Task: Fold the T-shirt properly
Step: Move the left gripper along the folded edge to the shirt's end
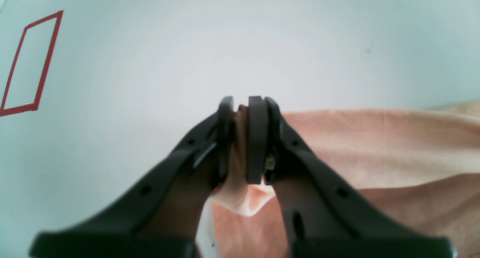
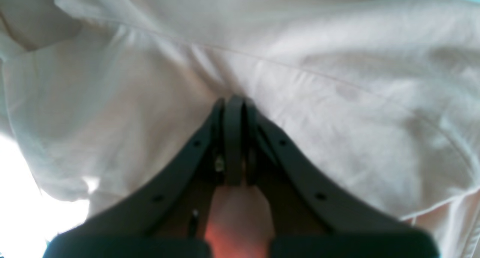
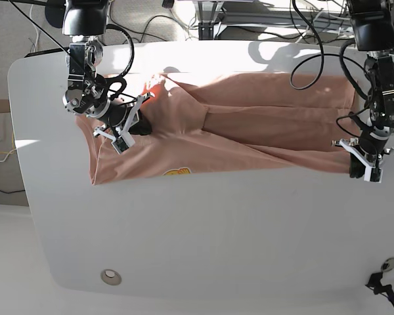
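My left fingers [image 1: 245, 138] clamped on pinch of shirt [image 3: 236, 131] at its corner. My right fingers [image 2: 232, 145] pressed together, shirt fold pinched between. One shirt, pink, spread wrinkled across far half of white counter [image 3: 217, 230], one yellow print [image 3: 177, 172] near front hem. One red tape rectangle [image 1: 32, 63] on counter.

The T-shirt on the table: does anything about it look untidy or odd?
Yes. The T-shirt is wrinkled and bunched into an uneven band across the table, not flat. A small yellow print peeks out at its lower edge. No tear or stain is visible.
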Tool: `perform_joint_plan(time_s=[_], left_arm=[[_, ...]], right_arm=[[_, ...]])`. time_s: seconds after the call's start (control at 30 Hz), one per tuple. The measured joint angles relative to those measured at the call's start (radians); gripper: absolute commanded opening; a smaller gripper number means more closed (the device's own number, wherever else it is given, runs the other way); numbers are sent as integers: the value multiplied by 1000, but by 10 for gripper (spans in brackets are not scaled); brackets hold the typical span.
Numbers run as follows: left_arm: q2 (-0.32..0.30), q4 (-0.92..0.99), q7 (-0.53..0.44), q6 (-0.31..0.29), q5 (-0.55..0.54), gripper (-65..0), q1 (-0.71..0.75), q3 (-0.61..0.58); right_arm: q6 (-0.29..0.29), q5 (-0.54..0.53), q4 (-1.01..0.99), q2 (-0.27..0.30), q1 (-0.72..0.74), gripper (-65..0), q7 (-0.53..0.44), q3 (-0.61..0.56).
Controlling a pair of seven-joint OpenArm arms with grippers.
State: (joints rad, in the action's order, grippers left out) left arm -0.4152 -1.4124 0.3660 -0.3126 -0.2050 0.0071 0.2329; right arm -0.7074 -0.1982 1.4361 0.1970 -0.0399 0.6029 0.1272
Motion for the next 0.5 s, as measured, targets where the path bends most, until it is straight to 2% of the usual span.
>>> perform_joint_plan(time_s=[0.1, 0.3, 0.37, 0.43, 0.5], left_arm=[[-29, -39, -6, 0, 1, -621, 58, -7], [-28, -101, -8, 1, 2, -616, 140, -7], [-45, -99, -11, 0, 3, -611, 172, -11], [-54, -97, 1, 1, 5, -533, 187, -22], [-70, -98, 1, 5, 37, -385, 199, -47]], right_arm=[[0, 0, 0, 0, 0, -650, 0, -2], [0, 3, 0, 0, 0, -650, -1, -3], [0, 3, 0, 0, 0, -650, -1, -2], [0, 3, 0, 0, 0, -650, -1, -2], [0, 3, 0, 0, 0, -650, -1, 0]])
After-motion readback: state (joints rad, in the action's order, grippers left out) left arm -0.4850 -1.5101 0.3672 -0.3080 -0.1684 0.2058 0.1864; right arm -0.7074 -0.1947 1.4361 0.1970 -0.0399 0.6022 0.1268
